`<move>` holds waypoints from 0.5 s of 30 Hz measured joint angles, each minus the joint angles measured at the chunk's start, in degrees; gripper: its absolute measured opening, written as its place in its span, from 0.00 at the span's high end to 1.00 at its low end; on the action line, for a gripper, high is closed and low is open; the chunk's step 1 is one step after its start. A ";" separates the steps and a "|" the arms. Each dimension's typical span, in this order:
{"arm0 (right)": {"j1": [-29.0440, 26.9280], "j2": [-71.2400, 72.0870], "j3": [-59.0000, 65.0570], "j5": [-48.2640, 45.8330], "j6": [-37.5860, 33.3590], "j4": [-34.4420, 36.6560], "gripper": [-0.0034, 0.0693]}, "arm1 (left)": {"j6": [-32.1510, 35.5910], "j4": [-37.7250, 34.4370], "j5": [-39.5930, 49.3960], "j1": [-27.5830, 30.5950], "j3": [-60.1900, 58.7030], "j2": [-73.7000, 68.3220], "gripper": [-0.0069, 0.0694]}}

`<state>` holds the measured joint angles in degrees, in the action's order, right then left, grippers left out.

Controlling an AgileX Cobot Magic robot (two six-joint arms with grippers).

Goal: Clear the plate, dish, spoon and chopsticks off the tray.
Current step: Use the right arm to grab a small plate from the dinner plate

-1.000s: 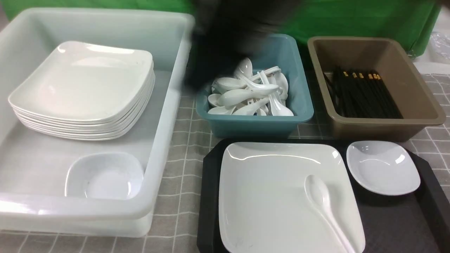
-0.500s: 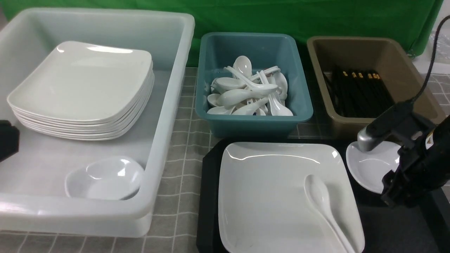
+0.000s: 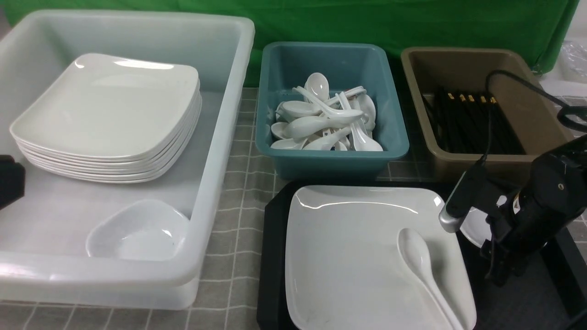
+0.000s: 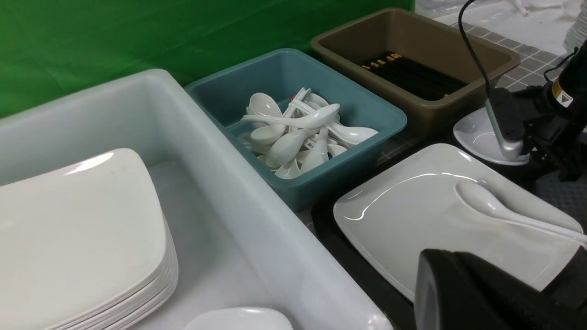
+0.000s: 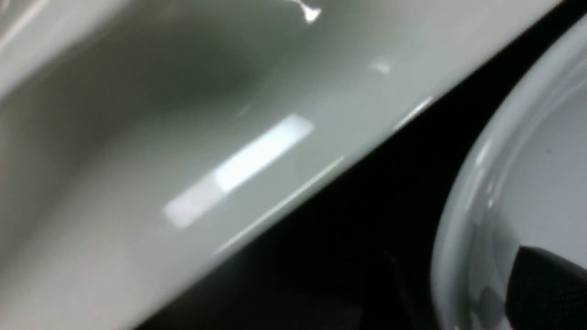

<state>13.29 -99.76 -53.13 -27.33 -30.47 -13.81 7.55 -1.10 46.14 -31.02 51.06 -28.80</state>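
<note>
Over the dish (image 3: 476,228), the right hand (image 3: 494,274) has edged nearer the plate (image 3: 353,261) — whether clenched or released, I can't tell.

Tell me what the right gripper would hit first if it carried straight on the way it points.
Probably the small white dish or the black tray under it; depth is unclear.

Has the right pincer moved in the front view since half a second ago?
Yes. Judged against the large plate, the right pincer has shifted left, closer to the plate's right edge.
</note>
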 joint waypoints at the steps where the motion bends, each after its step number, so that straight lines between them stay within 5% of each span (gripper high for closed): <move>1: 0.00 -0.08 0.00 0.26 -0.20 -0.27 0.49 | -0.01 0.00 0.03 0.00 0.00 0.00 0.90; 5: 0.05 -0.27 -0.22 1.99 -1.06 -1.45 0.67 | -0.01 0.00 -0.02 0.00 0.00 0.00 0.90; 9: 0.71 1.21 -0.35 0.26 -0.12 -2.34 0.72 | -0.01 0.05 -0.02 0.00 0.00 0.00 0.90; 15: 6.79 9.67 -3.62 -13.81 12.10 -1.43 0.87 | 0.06 0.13 -0.02 0.00 0.00 0.00 0.90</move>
<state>20.08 -90.08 -56.76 -41.15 -18.38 -15.24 7.60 -0.98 46.12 -31.02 51.06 -28.80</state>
